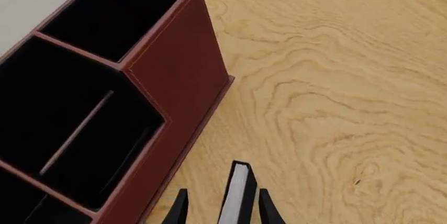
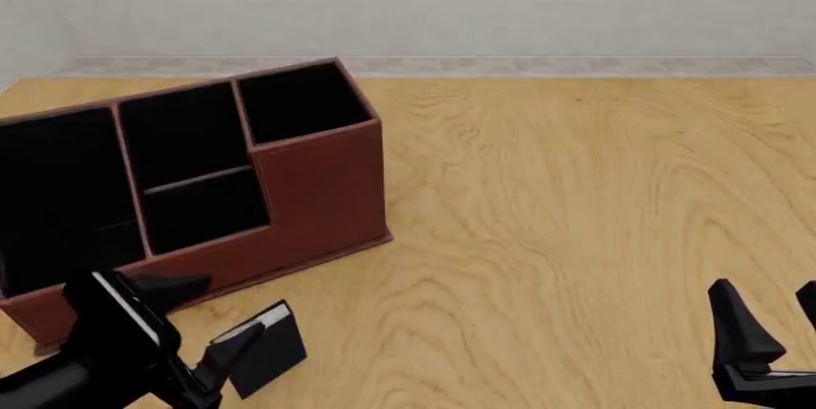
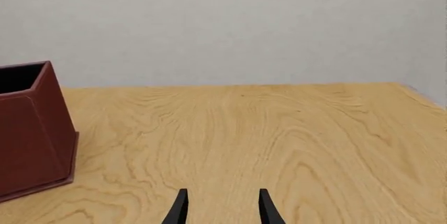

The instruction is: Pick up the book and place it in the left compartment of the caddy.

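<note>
On the wooden table (image 2: pixel 574 218) we see the left gripper (image 2: pixel 236 347) open around the book (image 2: pixel 268 347), standing just in front of the caddy (image 2: pixel 306 189) and outside its left compartment (image 2: pixel 57 189), while the right gripper (image 2: pixel 771 328) hangs unclenched, well apart.

Left gripper (image 2: pixel 243 356) jaws open around book (image 2: pixel 266 347) near caddy (image 2: pixel 319 189) front; right gripper (image 2: pixel 771 328) jaws apart, empty.

Setting was a bare simulated test bench, rendered rather than real: a light wood-grain desk (image 2: pixel 574 237) against a plain grey wall (image 3: pixel 223 25). A leather-look caddy (image 2: pixel 319 189) lent an office character.
</note>
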### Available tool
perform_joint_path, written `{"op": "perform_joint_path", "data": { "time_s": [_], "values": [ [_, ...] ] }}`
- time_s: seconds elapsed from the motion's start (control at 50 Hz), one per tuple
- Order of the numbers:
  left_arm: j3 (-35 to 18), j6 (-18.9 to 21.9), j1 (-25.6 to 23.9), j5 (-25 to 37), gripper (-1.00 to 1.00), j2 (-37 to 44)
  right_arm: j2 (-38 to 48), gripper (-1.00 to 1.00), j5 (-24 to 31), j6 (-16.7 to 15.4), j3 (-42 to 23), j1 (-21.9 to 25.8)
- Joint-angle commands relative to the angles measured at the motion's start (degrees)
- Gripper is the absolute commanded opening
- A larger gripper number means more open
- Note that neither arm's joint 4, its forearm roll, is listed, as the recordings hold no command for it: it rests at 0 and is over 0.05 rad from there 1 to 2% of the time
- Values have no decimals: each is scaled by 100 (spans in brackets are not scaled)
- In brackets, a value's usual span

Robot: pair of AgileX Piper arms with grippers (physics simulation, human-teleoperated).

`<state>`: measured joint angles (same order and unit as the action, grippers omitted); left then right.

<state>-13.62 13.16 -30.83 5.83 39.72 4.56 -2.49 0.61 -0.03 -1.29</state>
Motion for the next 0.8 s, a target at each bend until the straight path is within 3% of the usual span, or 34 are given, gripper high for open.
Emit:
{"op": "perform_joint_path", "data": {
  "time_s": [0.02, 0.8],
  "values": [
    [91, -16, 34, -294, 100, 329, -30, 100, 35, -3, 0, -26],
    [304, -71, -22, -1084, 100, 1335, -167, 100, 138, 114, -2, -71]
  ]
}}
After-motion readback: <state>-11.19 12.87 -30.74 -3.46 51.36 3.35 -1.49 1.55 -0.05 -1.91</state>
